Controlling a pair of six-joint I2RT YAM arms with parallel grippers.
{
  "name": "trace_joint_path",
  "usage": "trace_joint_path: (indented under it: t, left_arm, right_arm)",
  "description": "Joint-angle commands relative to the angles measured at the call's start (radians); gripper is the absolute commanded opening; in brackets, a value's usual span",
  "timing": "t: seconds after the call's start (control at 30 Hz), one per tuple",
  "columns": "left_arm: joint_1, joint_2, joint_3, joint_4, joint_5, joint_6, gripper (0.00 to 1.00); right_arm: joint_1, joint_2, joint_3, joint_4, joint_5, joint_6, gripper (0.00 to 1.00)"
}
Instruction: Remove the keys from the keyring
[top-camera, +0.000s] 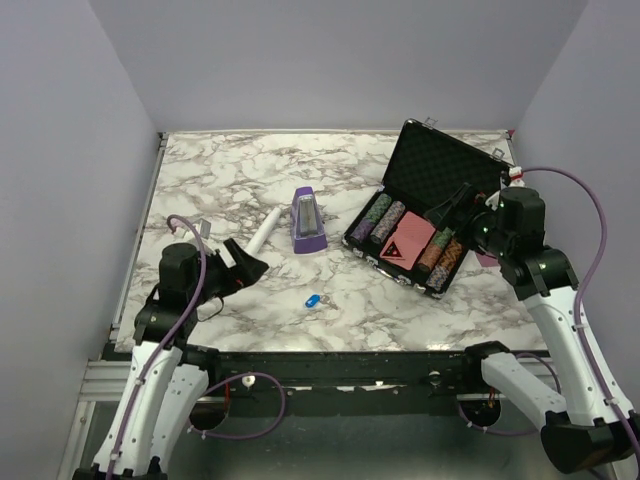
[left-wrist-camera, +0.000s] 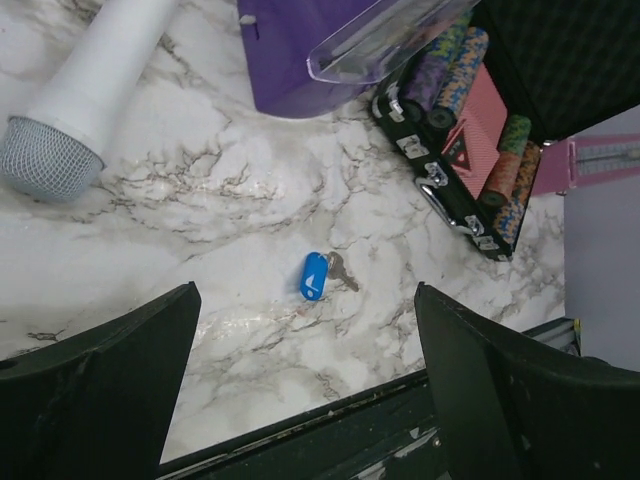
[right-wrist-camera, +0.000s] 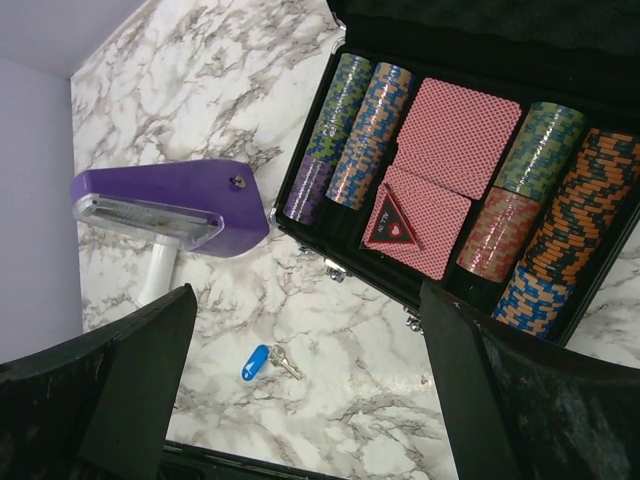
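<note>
Left claw (top-camera: 247, 262): spread, empty, near keys (left-wrist-camera: 341, 271). Right claw (top-camera: 452, 207): spread, empty, above poker chip case (top-camera: 440, 165). Keys: flat on counter (top-camera: 220, 180), joined to blue tag (left-wrist-camera: 314, 275), front edge. Hazard: tiny flat key likely skids under pinch.

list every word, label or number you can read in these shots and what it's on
"ALL IN" (probably; small and sideways): on the triangular marker lying on a red card deck.
Blue key tag: no text readable.
Purple metronome: any markings on its face are too blurred to read.
Poker chips: only striped edges show, no numbers.
</note>
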Motion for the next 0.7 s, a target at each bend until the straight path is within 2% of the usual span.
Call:
trace_joint_path:
  t: [0.0, 0.13, 0.27, 0.47, 0.67]
  left_arm:
    - [-0.009, 0.046, -0.036, -0.016, 0.050, -0.041, 0.96]
    - [-0.057, 0.020, -0.085, -0.010, 0.035, -0.112, 0.95]
    - [-0.173, 0.027, -0.148, 0.044, -0.013, -0.171, 0.93]
    - [-0.341, 0.162, -0.208, 0.208, -0.039, -0.280, 0.85]
    - [-0.390, 0.288, -0.246, 0.360, -0.039, -0.336, 0.82]
  right_arm:
    - [0.004, 0.027, -0.021, -0.033, -0.022, 0.012, 1.00]
    - [0.004, 0.044, -0.047, -0.010, -0.131, 0.014, 1.00]
    - [0.004, 0.032, -0.099, 0.053, -0.223, 0.047, 1.00]
    - [0.004, 0.029, -0.133, 0.104, -0.292, 0.078, 1.00]
    - [0.004, 0.016, -0.131, 0.098, -0.297, 0.075, 1.00]
